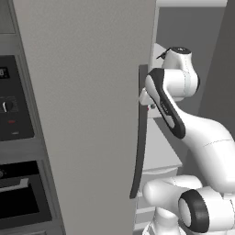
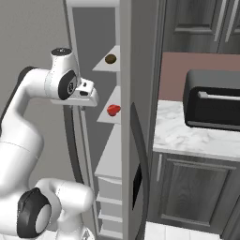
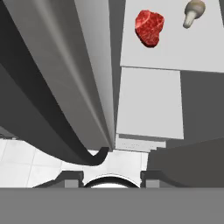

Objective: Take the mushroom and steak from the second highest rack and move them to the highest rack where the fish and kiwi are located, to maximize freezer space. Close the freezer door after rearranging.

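Observation:
The red steak [image 3: 149, 27] and the tan mushroom [image 3: 192, 12] lie side by side on the second highest rack [image 3: 170, 57]. The steak [image 2: 113, 110] also shows from the right base, below the brown kiwi [image 2: 110, 59] on the highest rack [image 2: 105, 67]. A thin dark sliver, apparently the fish [image 1: 161, 54], pokes out beside the arm. My gripper [image 2: 83, 106] [image 3: 111, 177] [image 1: 149, 105] is open and empty, in front of the shelves and left of the steak, apart from it. The freezer door [image 2: 140, 140] stands open.
The plain grey door [image 1: 92, 114] with its long dark handle [image 1: 140, 133] sits close on the gripper's left. A lower shelf [image 3: 148, 103] and drawers [image 2: 110, 192] lie beneath. A counter [image 2: 197, 131] with a dark appliance [image 2: 213, 105] stands at right.

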Available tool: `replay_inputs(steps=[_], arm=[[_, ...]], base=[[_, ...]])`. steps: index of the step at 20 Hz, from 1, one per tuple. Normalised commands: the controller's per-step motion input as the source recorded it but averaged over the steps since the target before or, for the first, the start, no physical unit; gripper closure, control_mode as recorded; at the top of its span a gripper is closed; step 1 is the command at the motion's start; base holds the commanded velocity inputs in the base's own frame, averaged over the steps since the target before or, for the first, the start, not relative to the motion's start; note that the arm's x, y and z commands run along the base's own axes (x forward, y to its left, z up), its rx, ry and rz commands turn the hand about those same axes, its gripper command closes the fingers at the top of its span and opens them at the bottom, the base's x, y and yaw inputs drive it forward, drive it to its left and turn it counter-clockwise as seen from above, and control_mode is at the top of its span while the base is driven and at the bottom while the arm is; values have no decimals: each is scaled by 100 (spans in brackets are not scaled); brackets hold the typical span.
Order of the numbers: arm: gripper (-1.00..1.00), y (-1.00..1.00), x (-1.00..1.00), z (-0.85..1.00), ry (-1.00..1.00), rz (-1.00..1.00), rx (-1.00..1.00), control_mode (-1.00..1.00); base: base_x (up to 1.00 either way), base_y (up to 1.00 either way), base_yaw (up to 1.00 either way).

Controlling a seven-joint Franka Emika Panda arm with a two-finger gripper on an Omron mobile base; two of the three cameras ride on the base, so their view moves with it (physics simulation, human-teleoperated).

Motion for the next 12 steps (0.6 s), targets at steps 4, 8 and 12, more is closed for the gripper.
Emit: replay_inputs(steps=[4, 8, 12], arm=[[-100, 0, 0, 1, 1, 0, 1, -100], [-100, 0, -14, 14, -6, 0, 7, -100], [-100, 0, -28, 26, -19, 0, 12, -100]], base=[[0, 0, 0], [0, 0, 0], [0, 0, 0]])
